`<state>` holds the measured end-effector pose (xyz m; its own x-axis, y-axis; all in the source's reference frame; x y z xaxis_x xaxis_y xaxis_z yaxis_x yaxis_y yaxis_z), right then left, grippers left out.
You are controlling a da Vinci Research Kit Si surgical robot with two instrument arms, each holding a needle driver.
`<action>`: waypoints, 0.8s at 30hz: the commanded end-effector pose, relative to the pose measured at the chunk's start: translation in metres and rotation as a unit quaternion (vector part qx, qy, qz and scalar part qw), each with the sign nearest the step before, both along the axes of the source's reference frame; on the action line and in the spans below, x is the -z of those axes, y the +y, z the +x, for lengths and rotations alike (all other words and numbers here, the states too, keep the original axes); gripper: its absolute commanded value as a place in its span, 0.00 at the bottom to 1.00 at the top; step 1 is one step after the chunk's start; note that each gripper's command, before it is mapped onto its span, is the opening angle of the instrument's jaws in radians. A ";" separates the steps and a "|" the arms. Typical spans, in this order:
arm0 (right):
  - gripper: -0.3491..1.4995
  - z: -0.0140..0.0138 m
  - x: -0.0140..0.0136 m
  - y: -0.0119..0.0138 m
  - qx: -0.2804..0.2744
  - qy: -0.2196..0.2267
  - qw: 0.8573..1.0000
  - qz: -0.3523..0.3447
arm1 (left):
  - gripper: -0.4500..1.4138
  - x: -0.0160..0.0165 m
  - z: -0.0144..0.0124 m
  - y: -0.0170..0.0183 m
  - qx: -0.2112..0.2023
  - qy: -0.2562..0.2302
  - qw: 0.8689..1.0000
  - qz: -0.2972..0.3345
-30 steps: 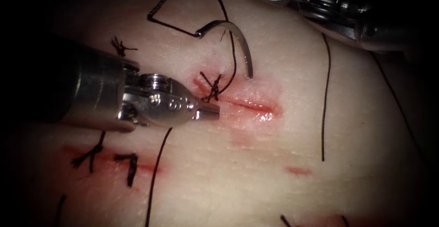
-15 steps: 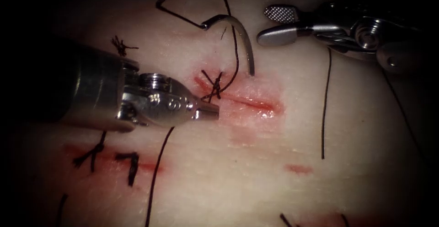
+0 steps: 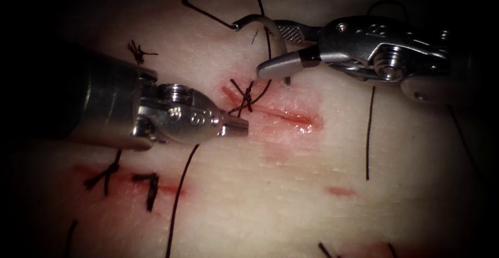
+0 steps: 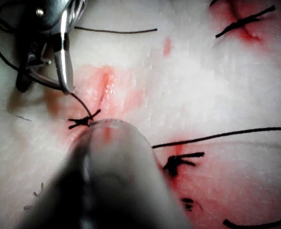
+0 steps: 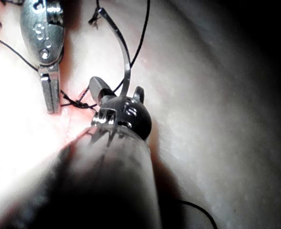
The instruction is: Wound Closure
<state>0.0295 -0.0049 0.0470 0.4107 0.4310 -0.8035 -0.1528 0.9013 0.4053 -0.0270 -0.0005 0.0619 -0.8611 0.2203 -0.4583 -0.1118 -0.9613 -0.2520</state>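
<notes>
Tissue [image 3: 291, 201] spans the endoscope frame, pale with red fluid [image 3: 340, 192] smeared in patches.

Left tool [image 3: 236, 127] enters from the left edge, tip at frame centre-left, jaws pressed together and holding nothing. Tip sits just beside the knot [image 3: 244, 98] at the left end of the cut [image 3: 283, 116]. Right wrist view shows the same: left tool [image 5: 50, 98] closed, tip near the knot.

Right tool [image 3: 278, 47] enters from the upper right, jaws spread apart, straddling the needle [image 3: 265, 25] around mid-curve. One jaw is in front of the needle, the other behind it. Not clamped; the needle passes between them. Right wrist view confirms it: right tool [image 5: 116, 93] with the needle [image 5: 123, 52] running through the gap between its jaws.

Needle is above the cut in the upper centre of the frame, arched. Its pointed end goes down toward the tissue just above the cut, showing just below the front jaw, but can't tell if it's in the tissue. Thread end is at upper left of the arc.

Thread [image 3: 208, 13] runs from the needle's tail up-left, and another strand drops from the top edge to the knot.

Loose thread pieces: one vertical at right of the cut [image 3: 369, 143], one running down from under the left tool [image 3: 176, 206].

Older stitches [image 3: 109, 177] at lower left, small one [image 3: 138, 52] at upper left.
</notes>
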 end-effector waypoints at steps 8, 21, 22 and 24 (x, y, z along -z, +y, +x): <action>0.00 0.0011 -0.0002 0.0006 -0.010 -0.018 1.000 -0.018 | 0.00 -0.0005 -0.0005 -0.0001 0.000 0.000 1.000 0.000; 0.00 0.0005 -0.0006 -0.0013 -0.152 0.017 0.976 0.156 | 0.00 -0.0005 -0.0004 0.0000 -0.001 -0.001 1.000 0.000; 0.00 0.0005 -0.0007 -0.0014 -0.160 0.023 0.971 0.177 | 0.00 -0.0005 -0.0004 0.0000 -0.001 -0.001 1.000 0.000; 0.00 0.0006 -0.0012 -0.0017 -0.173 0.041 0.963 0.205 | 0.00 -0.0005 -0.0004 -0.0001 -0.001 -0.001 1.000 0.000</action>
<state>0.0292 -0.0068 0.0479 0.1214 0.8195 -0.5600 -0.3665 0.5613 0.7420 -0.0269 -0.0005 0.0618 -0.8609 0.2192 -0.4591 -0.1103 -0.9614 -0.2521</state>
